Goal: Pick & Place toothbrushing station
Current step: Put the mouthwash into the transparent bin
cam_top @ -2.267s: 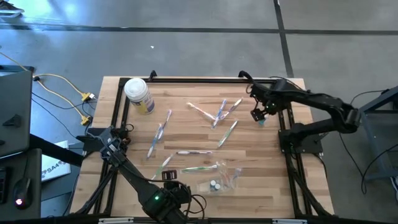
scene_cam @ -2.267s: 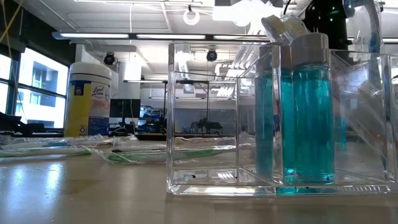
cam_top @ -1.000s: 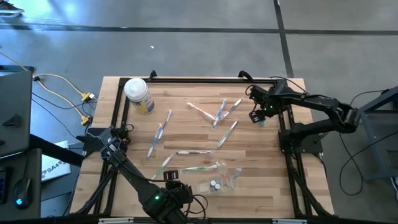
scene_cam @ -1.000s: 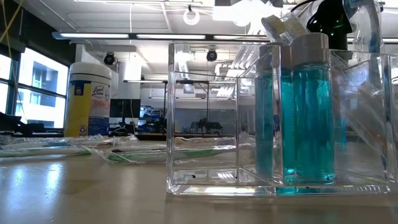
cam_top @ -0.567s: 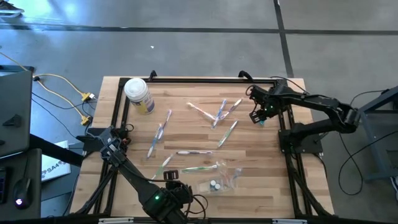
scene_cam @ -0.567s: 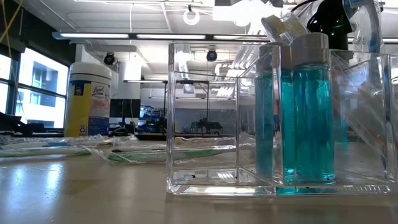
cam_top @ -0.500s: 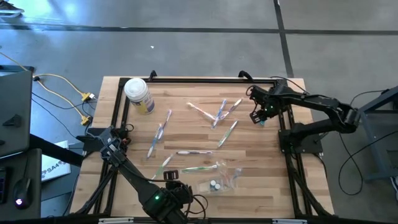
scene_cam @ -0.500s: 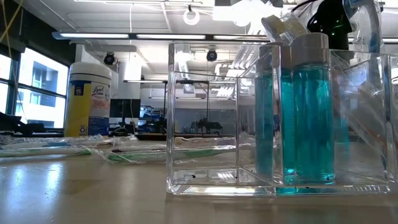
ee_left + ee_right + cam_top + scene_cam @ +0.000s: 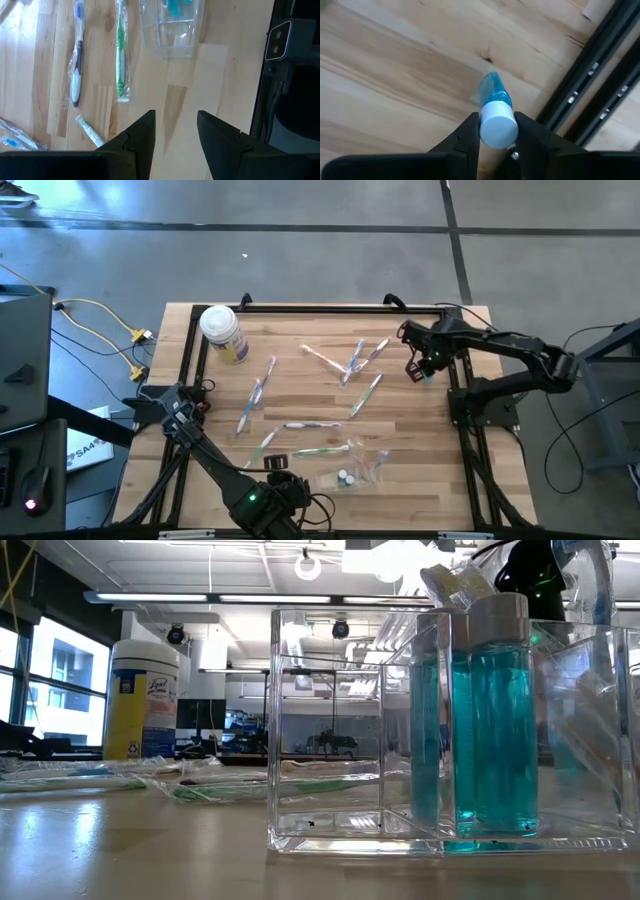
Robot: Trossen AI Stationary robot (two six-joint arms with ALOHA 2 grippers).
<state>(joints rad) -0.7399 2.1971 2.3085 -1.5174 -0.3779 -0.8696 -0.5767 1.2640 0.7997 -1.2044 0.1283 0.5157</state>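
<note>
Table of pale wood bearing a white-lidded wipes canister at the far left and, near the front edge, the clear compartmented holder; likely light, rigid, slick-walled and easy to crack, so best pinched over one upright wall at the rim. Left gripper parked near the middle of the front edge, jaws partly apart on nothing; right gripper at the right edge, clamped on the white cap of a small blue bottle. Wrapped toothbrushes scattered mid-table, probably featherweight and slippery in film, best taken across the handle's middle.
</note>
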